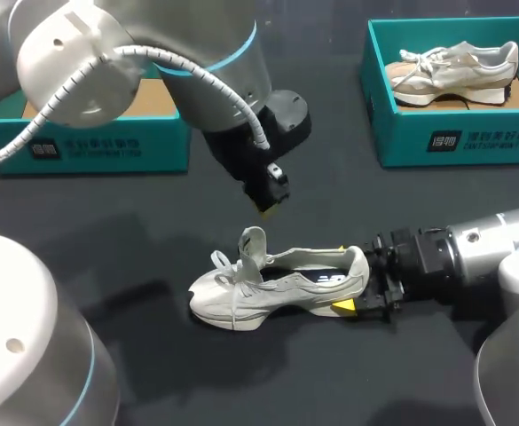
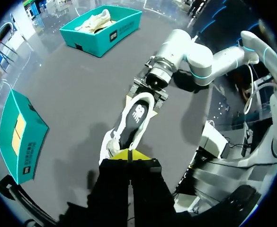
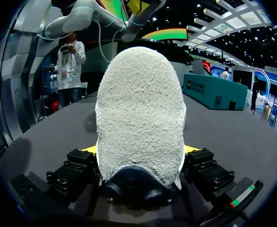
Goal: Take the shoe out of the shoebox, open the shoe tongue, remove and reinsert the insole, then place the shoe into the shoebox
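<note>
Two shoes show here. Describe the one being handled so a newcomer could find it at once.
On the dark table, look near the middle. The pale shoe stands there on its sole, heel gripped by the right hand. Unlike the second shoe, lying in the teal shoebox at far right, it is out in the open, tongue raised.

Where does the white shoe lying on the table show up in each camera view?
Head view: shoe on the table, lower middle.
Left wrist view: shoe just ahead of the left gripper.
Right wrist view: its heel sits in the right gripper.
Shared landmark: right gripper clamping the heel.
</note>
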Robot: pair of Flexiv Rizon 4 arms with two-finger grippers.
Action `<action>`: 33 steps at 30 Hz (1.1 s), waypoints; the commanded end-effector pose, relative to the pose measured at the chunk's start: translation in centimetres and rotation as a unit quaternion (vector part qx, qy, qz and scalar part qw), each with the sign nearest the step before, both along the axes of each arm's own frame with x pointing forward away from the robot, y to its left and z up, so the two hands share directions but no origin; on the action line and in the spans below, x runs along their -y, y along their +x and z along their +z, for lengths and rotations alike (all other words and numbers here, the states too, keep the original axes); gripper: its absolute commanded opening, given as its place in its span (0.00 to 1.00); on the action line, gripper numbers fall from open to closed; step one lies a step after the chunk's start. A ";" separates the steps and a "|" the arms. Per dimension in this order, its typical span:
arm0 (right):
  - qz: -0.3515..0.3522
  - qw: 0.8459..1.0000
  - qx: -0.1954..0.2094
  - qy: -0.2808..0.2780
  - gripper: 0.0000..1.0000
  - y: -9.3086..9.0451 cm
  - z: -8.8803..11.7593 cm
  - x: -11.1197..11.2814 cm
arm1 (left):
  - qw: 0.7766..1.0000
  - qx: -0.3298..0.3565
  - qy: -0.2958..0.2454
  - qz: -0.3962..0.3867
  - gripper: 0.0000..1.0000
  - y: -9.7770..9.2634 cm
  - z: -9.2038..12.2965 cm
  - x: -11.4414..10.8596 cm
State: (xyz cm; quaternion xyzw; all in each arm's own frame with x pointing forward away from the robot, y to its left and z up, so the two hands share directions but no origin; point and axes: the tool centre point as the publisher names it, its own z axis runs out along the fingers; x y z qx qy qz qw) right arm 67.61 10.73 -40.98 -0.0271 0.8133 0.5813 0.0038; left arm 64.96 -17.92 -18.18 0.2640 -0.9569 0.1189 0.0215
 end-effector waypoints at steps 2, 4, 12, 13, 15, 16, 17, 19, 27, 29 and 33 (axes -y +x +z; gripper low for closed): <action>0.000 1.000 0.000 -0.002 0.00 -0.2 0.1 0.1 | 0.994 0.002 -0.030 -0.106 0.00 -1.0 -2.4 0.3; 0.000 1.000 0.000 -0.002 0.00 -0.2 0.1 0.1 | 0.994 0.002 -0.030 -0.106 0.00 -1.0 -2.4 0.3; 0.000 1.000 0.000 -0.002 0.00 -0.2 0.1 0.1 | 0.993 0.009 -0.022 -0.117 0.00 -1.3 -3.3 0.8; 0.000 1.000 0.000 -0.002 0.00 -0.2 0.1 0.1 | 0.991 0.008 -0.016 -0.131 0.00 -1.6 -4.2 1.2; 0.000 1.000 0.000 -0.002 0.00 -0.2 0.1 0.1 | 0.989 0.009 -0.009 -0.144 0.00 -1.7 -5.8 1.9; 0.000 1.000 0.000 -0.002 0.00 -0.2 0.1 0.1 | 0.989 0.007 0.000 -0.148 0.00 -1.8 -6.5 2.2; 0.000 1.000 0.000 -0.002 0.00 -0.2 0.1 0.1 | 0.989 0.009 0.008 -0.144 0.00 -1.8 -7.0 2.5; 0.000 1.000 0.000 -0.002 0.00 -0.2 0.1 0.1 | 0.987 -0.005 0.020 -0.158 0.00 -1.6 -7.7 2.9; 0.000 1.000 0.000 -0.002 0.00 -0.2 0.1 0.1 | 0.987 -0.005 0.020 -0.158 0.00 -1.6 -7.7 2.9; 0.000 1.000 0.000 -0.002 0.00 -0.2 0.1 0.1 | 0.988 -0.003 0.021 -0.156 0.00 -1.6 -8.1 3.1; 0.000 1.000 0.000 -0.002 0.00 -0.2 0.1 0.1 | 0.985 0.007 0.010 -0.173 0.00 -1.5 -10.2 4.7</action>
